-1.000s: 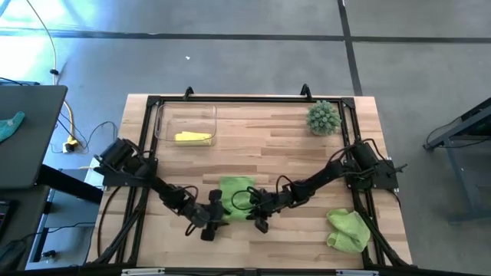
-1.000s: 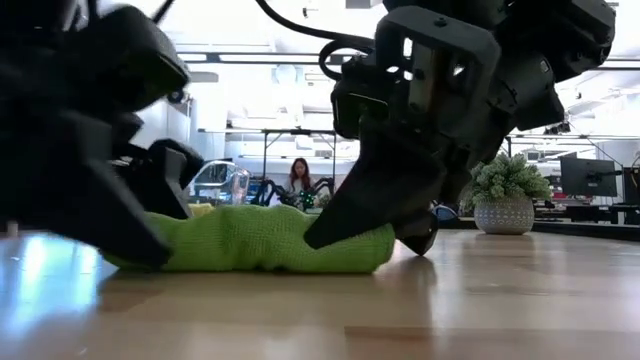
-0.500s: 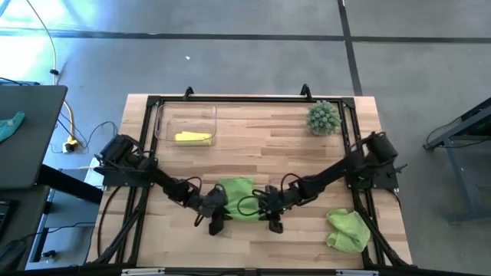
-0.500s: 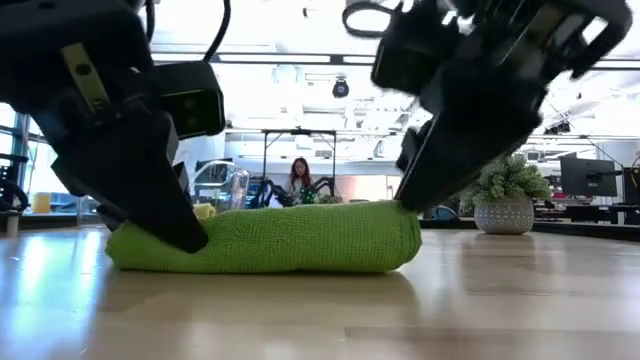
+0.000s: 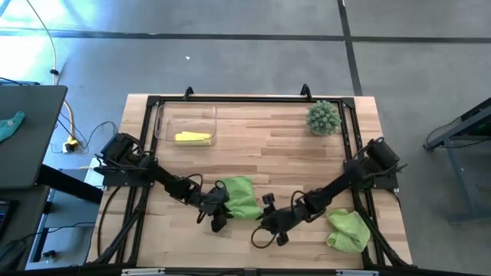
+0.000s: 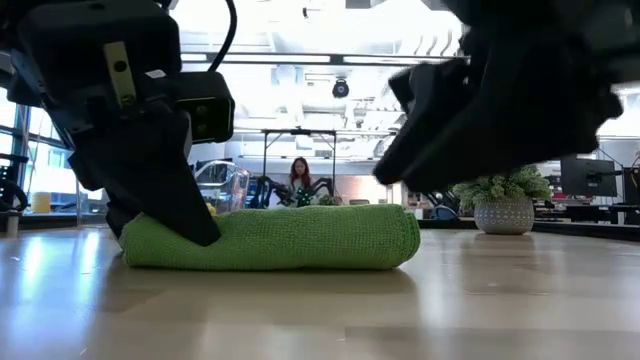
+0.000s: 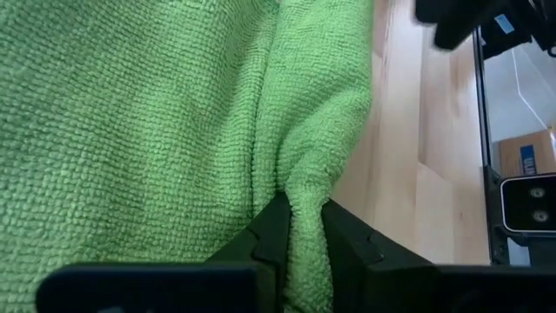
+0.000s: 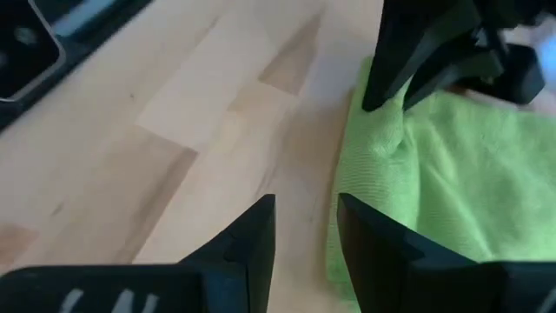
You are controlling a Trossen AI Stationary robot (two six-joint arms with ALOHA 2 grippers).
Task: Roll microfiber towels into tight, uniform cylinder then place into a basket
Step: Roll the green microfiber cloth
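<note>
Wooden desk (image 5: 261, 146) under a black frame, both dark arms reaching in toward its near middle.

Rolled light green towel (image 5: 239, 197) lying flat on the desk at about 6 o'clock from the desk's centre; in the low view (image 6: 290, 237) a thick, even roll stretched sideways.

Left claw (image 5: 217, 207) at the roll's 9 o'clock end, nearly shut and pinching a fold of the green towel (image 7: 306, 217) between its two dark fingers (image 7: 271, 233); in the low view (image 6: 165, 200) pressed down onto that same end.

Right claw (image 5: 270, 228) at about 4 o'clock from the roll, off the cloth and just beside it, fingers partly spread with bare wood showing between them (image 8: 304, 235); nothing held. Green towel's edge (image 8: 434, 165) close ahead of those fingers in the right wrist view.

Clear basket (image 5: 205, 115) at 10 o'clock on the desk, well apart from the roll, with a pale yellow towel (image 5: 192, 137) lying inside.

Second light green towel (image 5: 347, 230), loose and crumpled, at 4 o'clock near the desk's edge beside the right arm.

Spiky green plant (image 5: 323, 117) at 2 o'clock, in a pale pot in the low view (image 6: 503, 205).

A person (image 6: 299, 177) far off in the room beyond.
</note>
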